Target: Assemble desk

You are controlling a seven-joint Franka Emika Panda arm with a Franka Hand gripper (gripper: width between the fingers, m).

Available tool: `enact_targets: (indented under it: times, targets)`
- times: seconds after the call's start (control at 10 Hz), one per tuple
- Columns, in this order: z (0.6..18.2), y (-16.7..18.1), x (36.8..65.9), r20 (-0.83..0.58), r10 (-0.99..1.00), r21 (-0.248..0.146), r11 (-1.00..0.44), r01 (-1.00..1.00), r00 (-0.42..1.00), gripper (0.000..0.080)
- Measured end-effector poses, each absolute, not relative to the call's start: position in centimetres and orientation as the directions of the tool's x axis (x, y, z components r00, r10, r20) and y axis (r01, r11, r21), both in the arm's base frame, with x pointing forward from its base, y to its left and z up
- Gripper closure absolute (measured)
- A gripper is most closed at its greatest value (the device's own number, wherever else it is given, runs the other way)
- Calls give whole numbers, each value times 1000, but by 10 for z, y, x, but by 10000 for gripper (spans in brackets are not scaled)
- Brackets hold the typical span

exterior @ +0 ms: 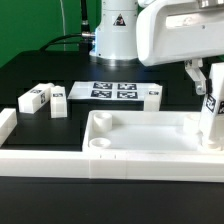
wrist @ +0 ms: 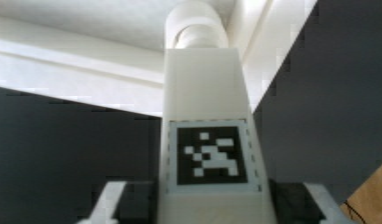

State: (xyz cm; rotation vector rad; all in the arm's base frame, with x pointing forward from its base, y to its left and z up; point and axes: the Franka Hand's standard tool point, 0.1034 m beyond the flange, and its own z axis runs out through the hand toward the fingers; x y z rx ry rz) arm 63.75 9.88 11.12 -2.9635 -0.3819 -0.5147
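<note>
The desk top (exterior: 130,160), a white tray with a raised rim, lies at the front of the exterior view. At its near corner on the exterior view's right, a white tag-marked leg (exterior: 210,125) stands upright. My gripper (exterior: 208,100) is shut on that leg from above. In the wrist view the leg (wrist: 209,110) runs out from between my fingers (wrist: 126,205), with the gripper (wrist: 209,205) closed on its sides. Its far end meets a round white corner piece (wrist: 200,30) of the tray. Two loose legs (exterior: 35,97) (exterior: 58,103) lie on the black table at the exterior view's left.
The marker board (exterior: 115,92) lies flat behind the tray, in the middle of the table. A white rail end (exterior: 6,122) sits at the exterior view's left edge. The robot's base (exterior: 115,35) stands at the back.
</note>
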Motion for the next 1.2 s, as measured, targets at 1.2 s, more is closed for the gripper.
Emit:
enact_targets:
  times: [1.2]
  targets:
    - [106, 103, 636, 439, 222, -32, -965, 262, 871, 511]
